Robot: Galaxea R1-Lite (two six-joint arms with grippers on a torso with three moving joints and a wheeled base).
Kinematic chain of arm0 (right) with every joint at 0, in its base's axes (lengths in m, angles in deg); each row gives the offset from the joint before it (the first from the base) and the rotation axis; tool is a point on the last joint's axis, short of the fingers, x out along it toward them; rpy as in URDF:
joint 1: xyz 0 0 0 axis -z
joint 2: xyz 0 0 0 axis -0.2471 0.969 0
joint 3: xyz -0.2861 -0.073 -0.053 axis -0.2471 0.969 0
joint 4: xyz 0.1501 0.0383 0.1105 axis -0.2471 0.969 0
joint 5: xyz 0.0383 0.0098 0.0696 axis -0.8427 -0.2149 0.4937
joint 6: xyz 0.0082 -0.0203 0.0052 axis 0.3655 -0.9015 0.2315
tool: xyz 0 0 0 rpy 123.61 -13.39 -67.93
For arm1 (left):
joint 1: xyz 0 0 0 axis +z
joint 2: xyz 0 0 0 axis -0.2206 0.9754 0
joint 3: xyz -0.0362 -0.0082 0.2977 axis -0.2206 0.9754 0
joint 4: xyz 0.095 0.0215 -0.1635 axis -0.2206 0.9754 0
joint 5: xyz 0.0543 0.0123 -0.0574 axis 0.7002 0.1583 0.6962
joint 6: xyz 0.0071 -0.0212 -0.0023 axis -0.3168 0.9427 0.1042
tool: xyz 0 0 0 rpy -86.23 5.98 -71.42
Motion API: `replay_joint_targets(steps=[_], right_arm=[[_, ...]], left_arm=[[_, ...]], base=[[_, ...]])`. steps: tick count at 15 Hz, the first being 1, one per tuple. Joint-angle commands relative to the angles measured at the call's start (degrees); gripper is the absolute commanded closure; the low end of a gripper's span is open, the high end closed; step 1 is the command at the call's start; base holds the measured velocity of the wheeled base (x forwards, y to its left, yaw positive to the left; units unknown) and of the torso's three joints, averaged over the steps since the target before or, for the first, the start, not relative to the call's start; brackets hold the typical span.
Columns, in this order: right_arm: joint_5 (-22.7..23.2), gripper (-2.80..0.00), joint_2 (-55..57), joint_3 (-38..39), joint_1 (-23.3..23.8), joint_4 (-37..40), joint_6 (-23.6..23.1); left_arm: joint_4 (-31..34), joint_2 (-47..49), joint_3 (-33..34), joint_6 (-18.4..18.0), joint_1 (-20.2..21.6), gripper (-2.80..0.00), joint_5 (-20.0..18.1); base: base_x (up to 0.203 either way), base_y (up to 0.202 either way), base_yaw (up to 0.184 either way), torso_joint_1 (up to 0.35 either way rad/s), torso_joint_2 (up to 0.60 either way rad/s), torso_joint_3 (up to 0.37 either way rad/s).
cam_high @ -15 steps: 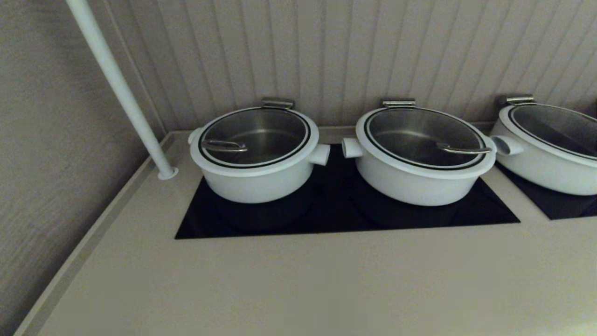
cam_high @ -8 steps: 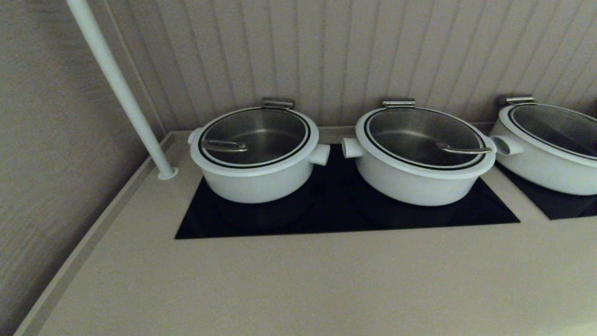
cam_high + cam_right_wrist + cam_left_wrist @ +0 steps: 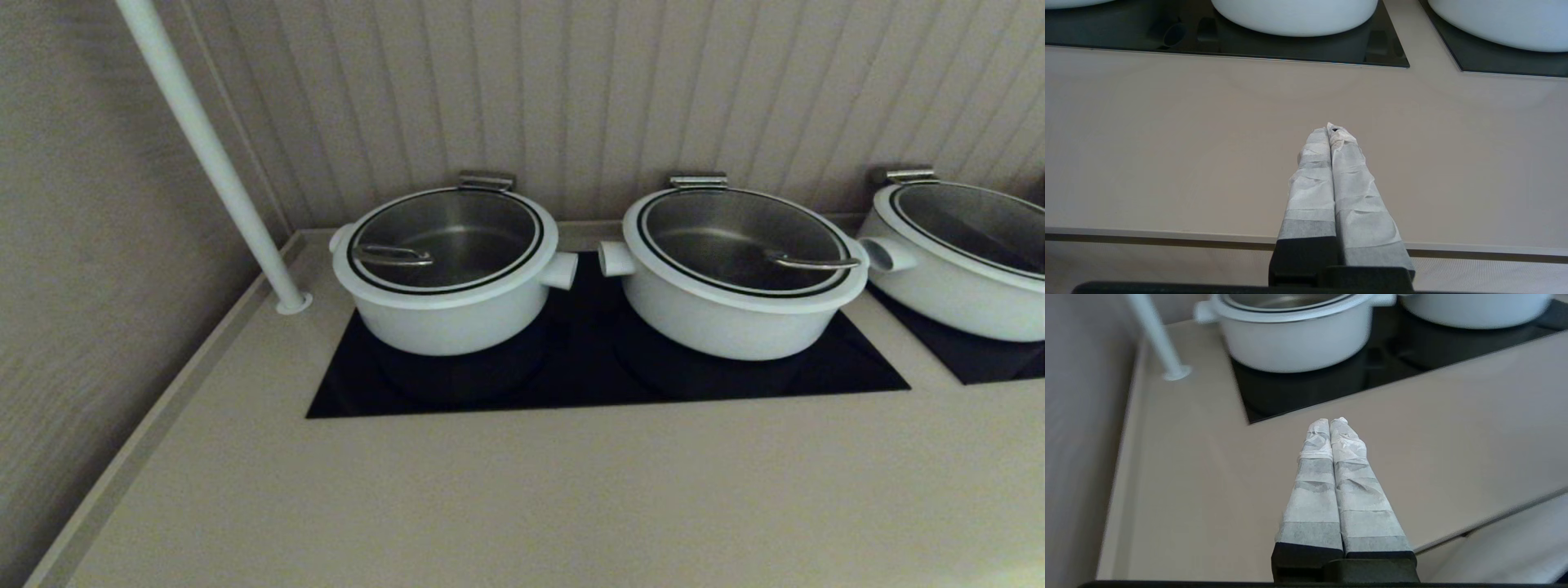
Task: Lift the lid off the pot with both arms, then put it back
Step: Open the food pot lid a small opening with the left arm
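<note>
The pot [image 3: 445,314] is the leftmost of three white pots on a black cooktop. Its glass lid [image 3: 482,265] lies closed on it, with a steel wire handle [image 3: 392,256] near its left edge and a metal hinge [image 3: 486,180] at the rear. The pot also shows in the left wrist view [image 3: 1294,341]. My left gripper [image 3: 1329,421] is shut and empty above the counter, short of the cooktop's front left corner. My right gripper [image 3: 1331,130] is shut and empty above the counter's front part. Neither arm shows in the head view.
A like pot [image 3: 739,314] with its lid handle on the right stands beside the first; a third pot [image 3: 955,278] sits at the far right. A white pole [image 3: 214,163] rises from the counter's back left. The black cooktop [image 3: 588,384] lies flush in the beige counter [image 3: 522,498].
</note>
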Motion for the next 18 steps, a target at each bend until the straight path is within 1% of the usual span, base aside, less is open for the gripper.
replay_joint_targets(steps=[1,2,5,9,11,13,15,18], right_arm=[[0.0,0.00,0.0,0.0,0.0,0.0,-0.1],[0.0,0.00,0.0,0.0,0.0,0.0,-0.1],[0.0,0.00,0.0,0.0,0.0,0.0,-0.1],[0.0,0.00,0.0,0.0,0.0,0.0,-0.1],[0.0,0.00,0.0,0.0,0.0,0.0,-0.1],[0.0,0.00,0.0,0.0,0.0,0.0,-0.1],[0.0,0.00,0.0,0.0,0.0,0.0,-0.1],[0.0,0.00,0.0,0.0,0.0,0.0,-0.1]], left_arm=[[0.0,3.6,-1.2,-0.1,0.0,0.00,-1.7],[0.0,4.1,-1.7,0.0,0.0,0.00,-3.1],[-0.1,7.0,-2.4,-1.4,0.0,0.00,-4.8],[0.0,13.0,-4.9,-2.2,0.0,0.00,-9.9],[-0.1,16.7,-6.2,-4.0,0.0,0.00,-11.8],[-0.2,20.5,-7.8,-5.9,0.0,0.00,-13.3],[-0.2,23.2,-9.1,-6.5,0.0,0.00,-14.7],[-0.4,27.5,-10.3,-7.6,-0.3,0.00,-14.9]], base=[[0.000,0.000,0.000,0.000,0.00,0.000],[0.000,0.000,0.000,0.000,0.00,0.000],[0.000,0.000,0.000,0.000,0.00,0.000],[0.000,0.000,0.000,0.000,0.00,0.000],[0.000,0.000,0.000,0.000,0.00,0.000],[0.000,0.000,0.000,0.000,0.00,0.000],[0.000,0.000,0.000,0.000,0.00,0.000],[0.000,0.000,0.000,0.000,0.00,0.000]])
